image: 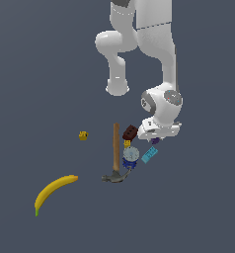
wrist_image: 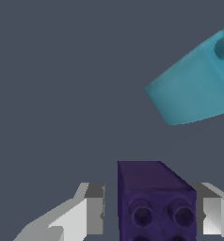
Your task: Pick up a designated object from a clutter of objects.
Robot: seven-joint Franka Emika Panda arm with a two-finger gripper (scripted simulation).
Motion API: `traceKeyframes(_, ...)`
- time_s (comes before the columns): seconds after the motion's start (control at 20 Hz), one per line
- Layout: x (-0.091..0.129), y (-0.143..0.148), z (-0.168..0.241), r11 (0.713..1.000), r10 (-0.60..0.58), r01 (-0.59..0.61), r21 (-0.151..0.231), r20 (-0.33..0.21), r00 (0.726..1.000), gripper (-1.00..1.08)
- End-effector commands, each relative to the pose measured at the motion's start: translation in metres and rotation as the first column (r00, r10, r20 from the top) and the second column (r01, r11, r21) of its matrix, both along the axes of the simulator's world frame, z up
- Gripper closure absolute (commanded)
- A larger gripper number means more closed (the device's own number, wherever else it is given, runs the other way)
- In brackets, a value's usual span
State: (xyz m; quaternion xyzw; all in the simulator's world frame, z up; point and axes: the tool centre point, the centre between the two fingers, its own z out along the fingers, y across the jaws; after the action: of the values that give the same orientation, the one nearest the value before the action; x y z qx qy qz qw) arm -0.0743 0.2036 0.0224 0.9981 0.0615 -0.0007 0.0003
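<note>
The designated object, a tiny dark purple block (wrist_image: 154,197), sits on the grey floor between my two fingers, studs facing the wrist camera. My gripper (wrist_image: 151,214) is open and straddles it: a small gap shows at one finger (wrist_image: 92,212), while the other finger (wrist_image: 212,214) is almost touching. In the exterior view the gripper (image: 156,136) is down at floor level over the block (image: 154,141), of which only a purple sliver shows under the hand. The clutter lies just to the exterior view's left of it.
Close by are a light blue flat brick (image: 149,155) (wrist_image: 198,84), a red-brown brick (image: 130,132), a small yellow piece (image: 127,143) and a round bluish-white item (image: 131,154). A wooden-handled hammer (image: 116,150), another yellow piece (image: 83,135) and a banana (image: 53,190) lie farther off.
</note>
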Motion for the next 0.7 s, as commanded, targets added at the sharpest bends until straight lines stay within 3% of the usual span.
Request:
traceKeyframes(0.0, 0.0004, 0.0001, -0.0007, 1.0, 0.0, 0.0, 0.0, 0.001, 1.0, 1.08)
traceKeyframes(0.65, 0.0003, -0.0016, 0.0032, 1.0, 0.0, 0.0, 0.0, 0.001, 1.0, 1.08)
